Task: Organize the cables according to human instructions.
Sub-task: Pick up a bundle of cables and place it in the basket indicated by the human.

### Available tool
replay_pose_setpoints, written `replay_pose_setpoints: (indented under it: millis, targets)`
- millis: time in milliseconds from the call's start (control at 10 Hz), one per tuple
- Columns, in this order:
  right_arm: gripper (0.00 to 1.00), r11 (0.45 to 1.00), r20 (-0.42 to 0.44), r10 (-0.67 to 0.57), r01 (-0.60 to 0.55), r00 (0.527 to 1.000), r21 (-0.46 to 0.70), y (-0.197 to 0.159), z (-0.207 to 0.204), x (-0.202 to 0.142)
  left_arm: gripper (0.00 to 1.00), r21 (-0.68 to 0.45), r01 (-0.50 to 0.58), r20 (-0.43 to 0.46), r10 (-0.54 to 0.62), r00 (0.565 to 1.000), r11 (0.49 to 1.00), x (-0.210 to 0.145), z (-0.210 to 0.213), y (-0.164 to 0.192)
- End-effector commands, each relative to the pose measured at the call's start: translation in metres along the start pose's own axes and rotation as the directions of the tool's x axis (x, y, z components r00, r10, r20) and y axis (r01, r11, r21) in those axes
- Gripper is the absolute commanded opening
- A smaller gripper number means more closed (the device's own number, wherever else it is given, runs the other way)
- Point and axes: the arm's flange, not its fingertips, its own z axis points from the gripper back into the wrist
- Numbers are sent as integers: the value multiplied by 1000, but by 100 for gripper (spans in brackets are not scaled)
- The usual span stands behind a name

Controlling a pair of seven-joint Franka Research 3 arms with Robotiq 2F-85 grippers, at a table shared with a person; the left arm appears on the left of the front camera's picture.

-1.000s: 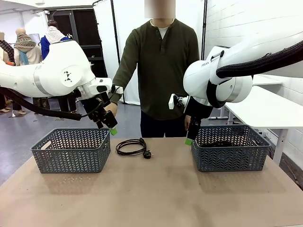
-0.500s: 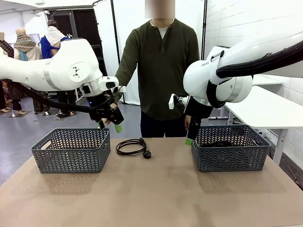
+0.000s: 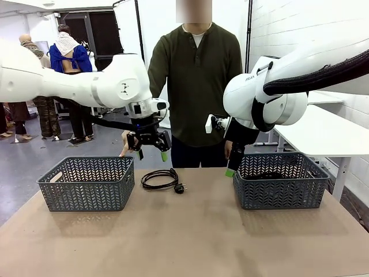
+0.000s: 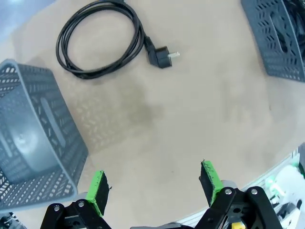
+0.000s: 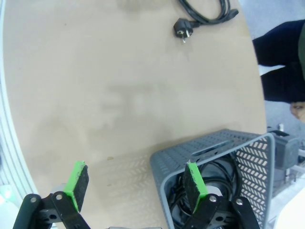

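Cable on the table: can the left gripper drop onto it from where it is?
No, it must first move over to the cable. The left gripper hangs open above the table on the near side of the coiled cable, with bare table around it and nothing between them.

This looks like a robotics lab or demo hall. Two white robot arms flank a plain brown bench, with a person standing at its 12 o'clock edge. White partition screens and a white brick wall close off the space. At 10 o'clock, mannequins stand on a grey floor; a white side table sits at 3 o'clock.
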Motion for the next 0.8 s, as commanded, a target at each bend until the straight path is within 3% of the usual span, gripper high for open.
replay_pose_setpoints:
  millis: [0, 400, 700]
  targets:
    - [100, 1000, 0, -7, 7, 1000, -4, 0, -1, -1, 100, 56, -60, 63, 57, 996, 997, 23, -9, -9]
    - [100, 1000, 0, -7, 7, 1000, -4, 0, -1, -1, 100, 51, -120, 43, 118, 992, 991, 51, -46, -7]
    - [100, 1000, 0, -7, 7, 1000, -4, 0, -1, -1, 100, 31, -79, 57, 78, 995, 996, 36, -39, -10]
